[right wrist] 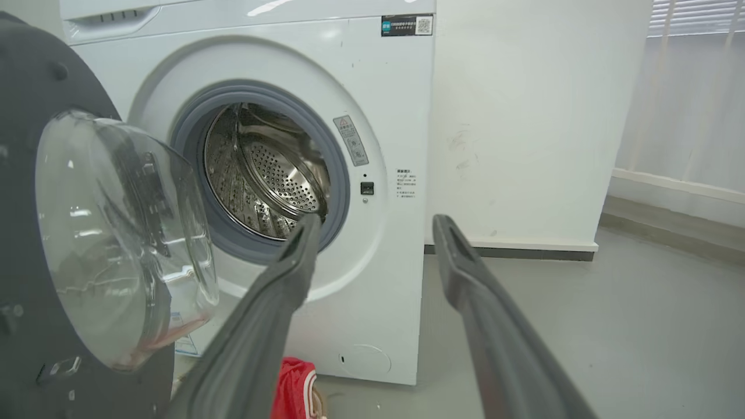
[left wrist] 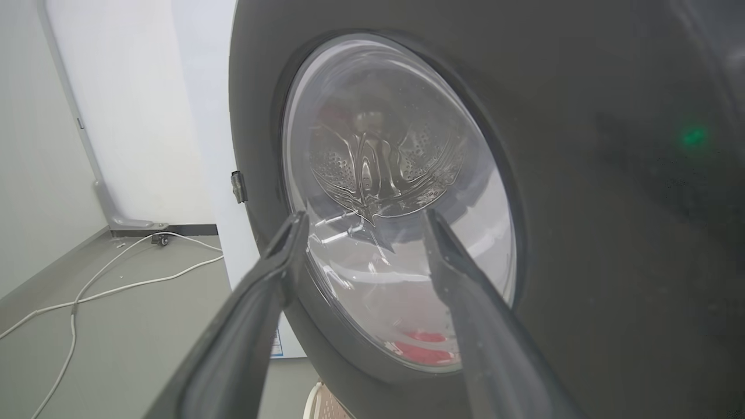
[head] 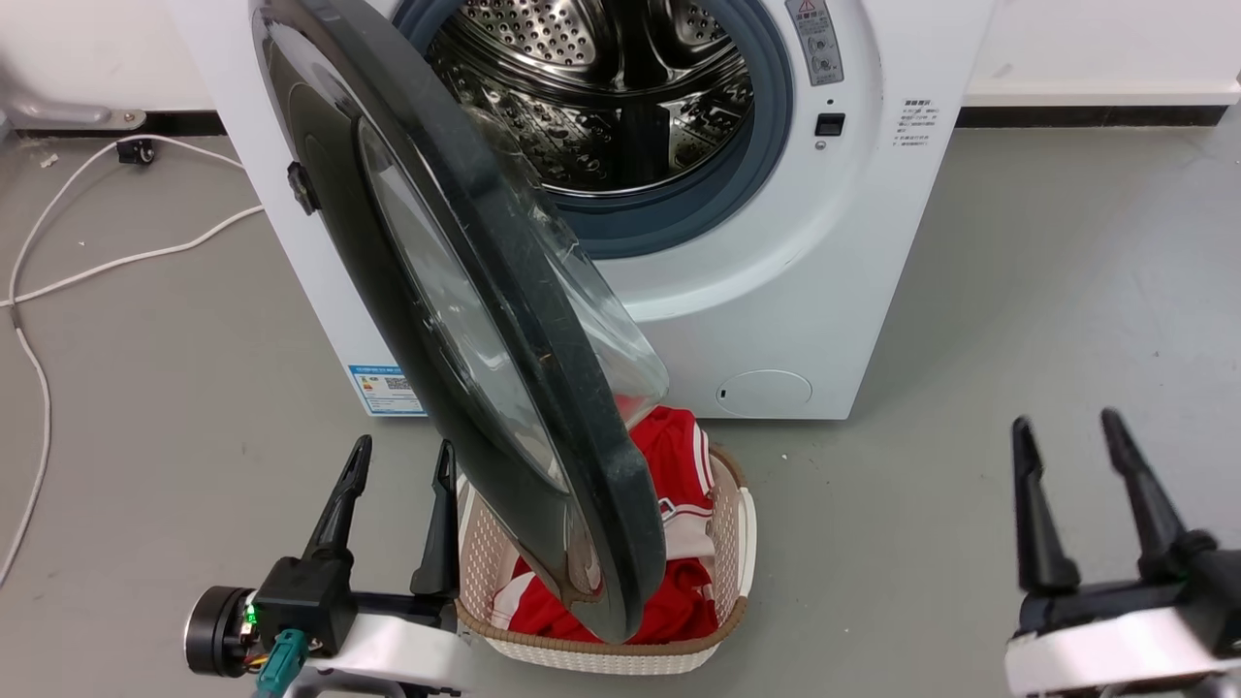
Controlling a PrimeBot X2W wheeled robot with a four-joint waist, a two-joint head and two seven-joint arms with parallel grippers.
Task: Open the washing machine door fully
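The washing machine door (head: 485,320) is a big round black disc with a bulging clear glass bowl. It stands swung out from the white machine (head: 776,291), roughly edge-on to my head, hinged at its left side. The steel drum mouth (head: 611,87) lies exposed behind it. My left gripper (head: 402,456) is open at the lower left, close beside the door's outer face, with nothing between its fingers. Its wrist view looks straight at the door's window (left wrist: 396,203). My right gripper (head: 1062,427) is open at the lower right, well clear of the machine. The door's inner bowl (right wrist: 122,238) shows at the left of the right wrist view.
A wicker laundry basket (head: 732,543) holding red clothing (head: 679,465) sits on the floor under the door's lower edge. White cables (head: 58,281) trail across the grey floor to the left. Open floor lies to the right of the machine.
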